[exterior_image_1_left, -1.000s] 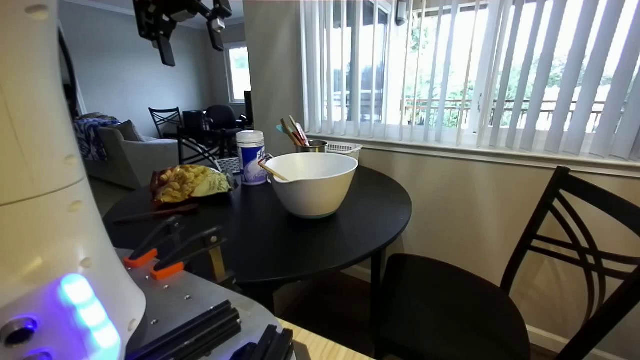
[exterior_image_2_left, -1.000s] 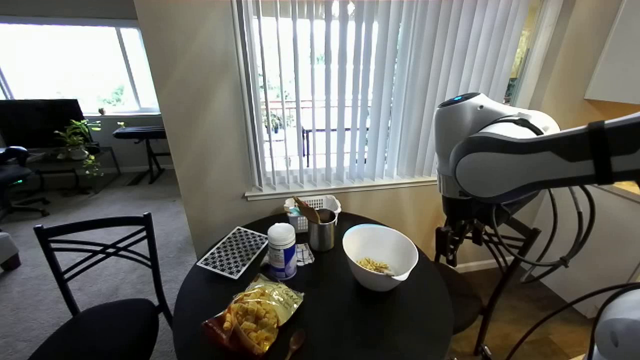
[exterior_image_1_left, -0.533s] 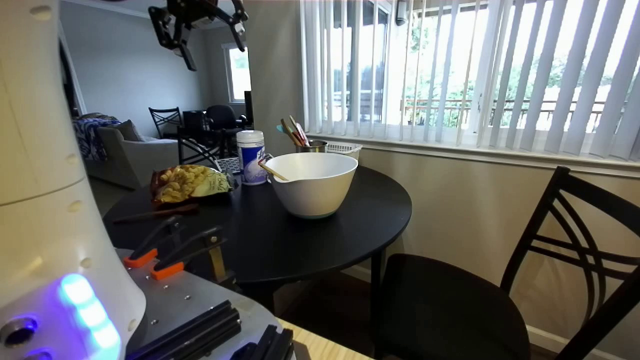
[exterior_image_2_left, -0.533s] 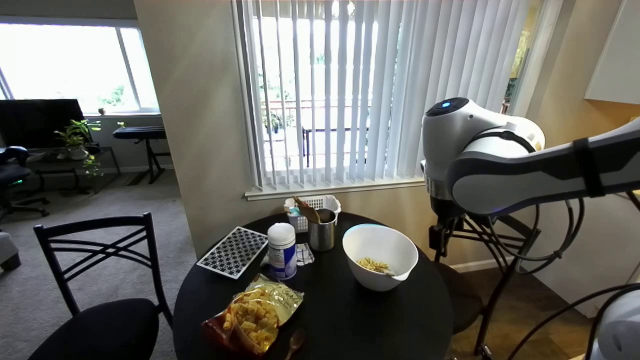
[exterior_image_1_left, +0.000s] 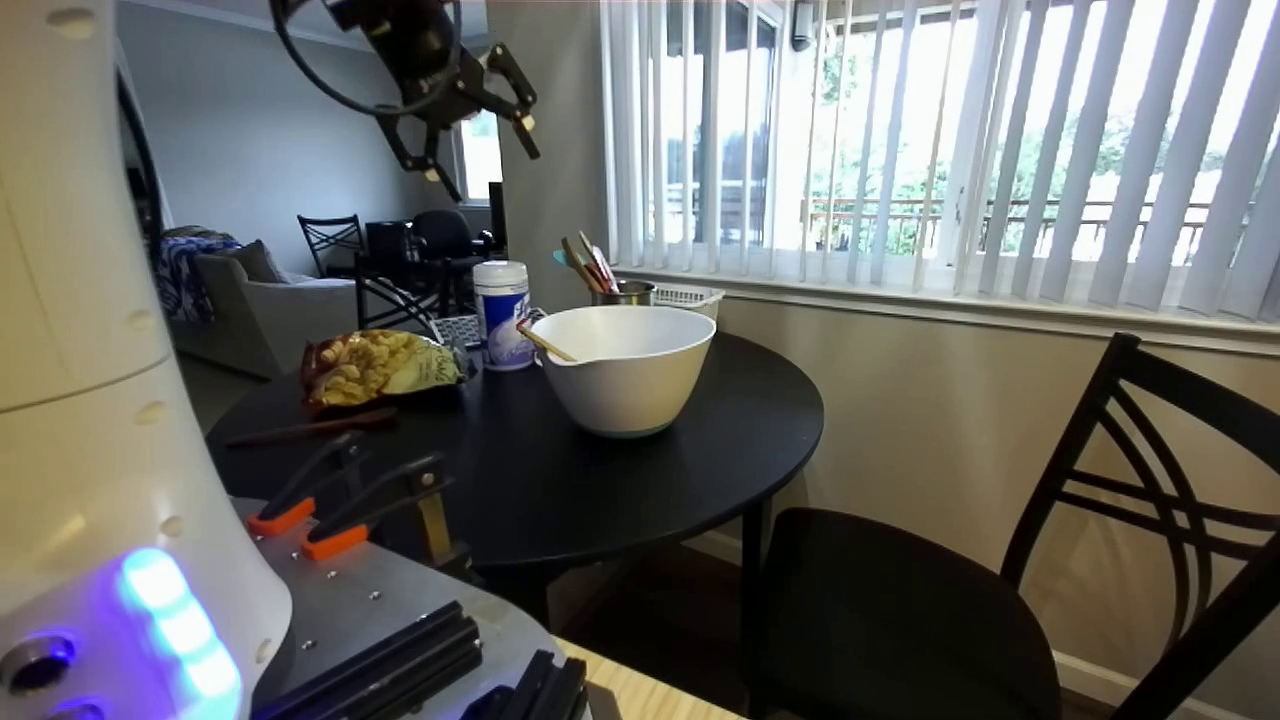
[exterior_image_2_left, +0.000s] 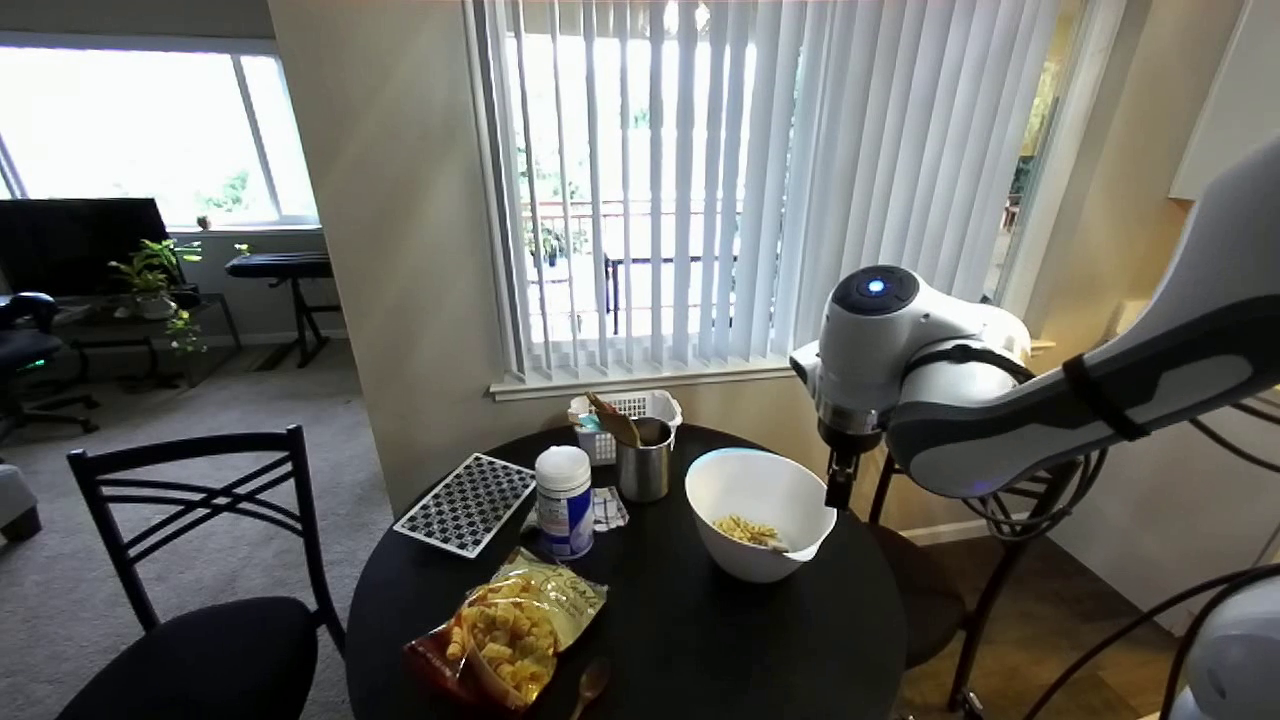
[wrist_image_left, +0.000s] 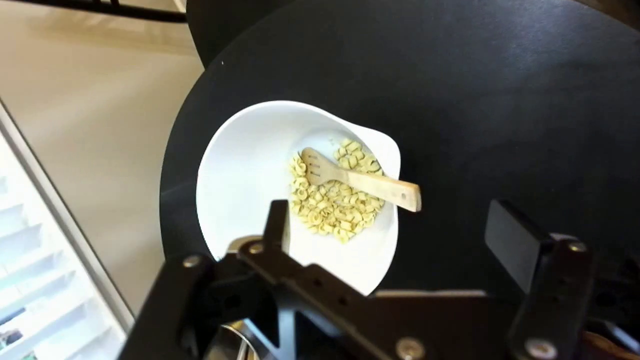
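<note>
My gripper (wrist_image_left: 392, 227) stands open in the wrist view, its fingers wide apart with nothing between them. In an exterior view the gripper (exterior_image_1_left: 497, 174) hangs in the air, higher than the bowl. Nearest to it is a white mixing bowl (wrist_image_left: 240, 170) with a pour spout, upright on the black round table (exterior_image_1_left: 480, 500). Curled pale pasta (wrist_image_left: 325, 210) lies in the bowl. A slotted wooden spatula (wrist_image_left: 370, 185) rests on the pasta, its handle sticking out past the rim by the spout. One finger overlaps the bowl in the wrist view; I see no contact.
Around the bowl stand a wipes canister (exterior_image_2_left: 563, 510), a steel utensil pot (exterior_image_2_left: 643, 478) and a white basket (exterior_image_2_left: 658, 405). A snack bag (exterior_image_2_left: 515, 635), a dark wooden spoon (exterior_image_2_left: 593, 682) and a checkered panel (exterior_image_2_left: 465, 505) lie on the table. Black chairs (exterior_image_1_left: 900, 610) flank it.
The arm has swung toward the bowl: the gripper moves right and lower in an exterior view and leftward in another, tilting as it goes. Its fingers stay apart; the table items have not moved.
</note>
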